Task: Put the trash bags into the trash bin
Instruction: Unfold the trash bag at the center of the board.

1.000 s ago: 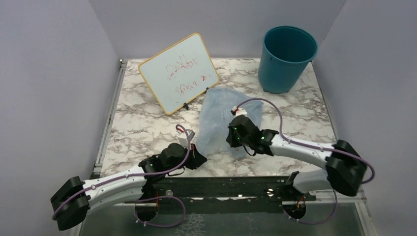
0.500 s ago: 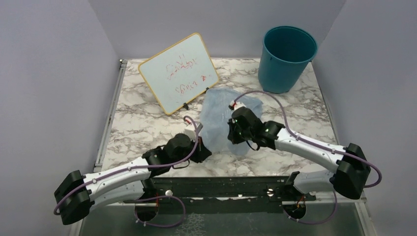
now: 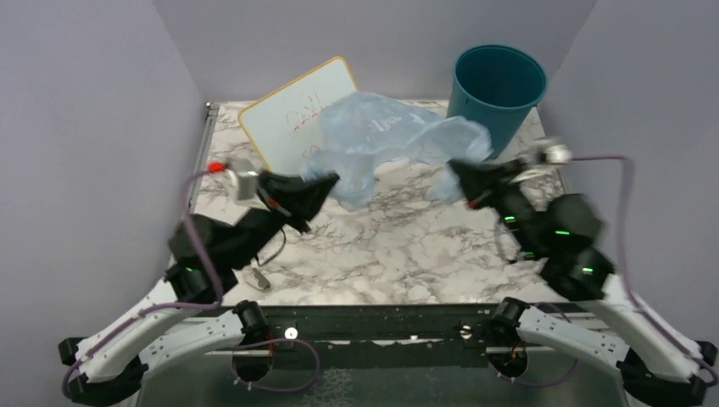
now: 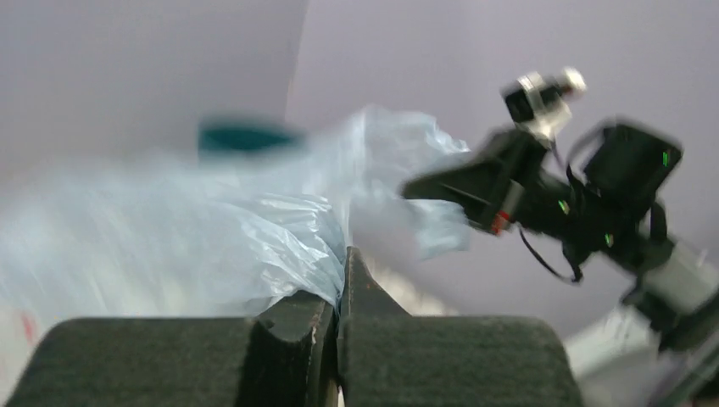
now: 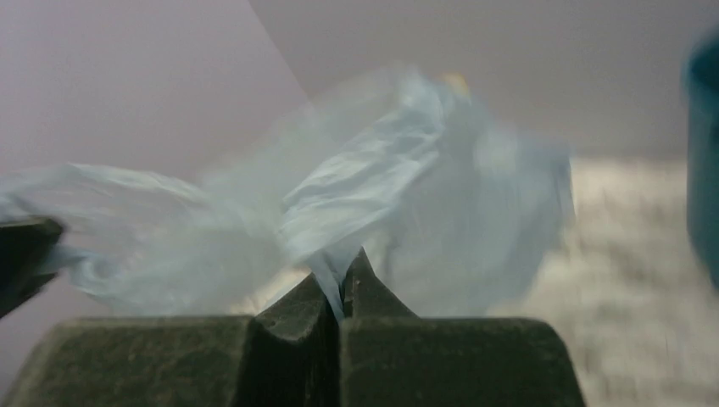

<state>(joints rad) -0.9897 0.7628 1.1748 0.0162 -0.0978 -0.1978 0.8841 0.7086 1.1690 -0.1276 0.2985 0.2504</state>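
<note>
Each clamped on the hanging bag (image 3: 381,131), the left gripper (image 3: 326,180) and right gripper (image 3: 454,170) should carry it together, without tearing, over the far-right bin (image 3: 496,93).

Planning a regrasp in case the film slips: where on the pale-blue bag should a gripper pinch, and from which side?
Probably a gathered edge at either end of the trash bag, approached from outside along its length. It hangs spread between the left gripper and right gripper, each shut on a bunched fold; the billowing middle offers only loose film.
</note>
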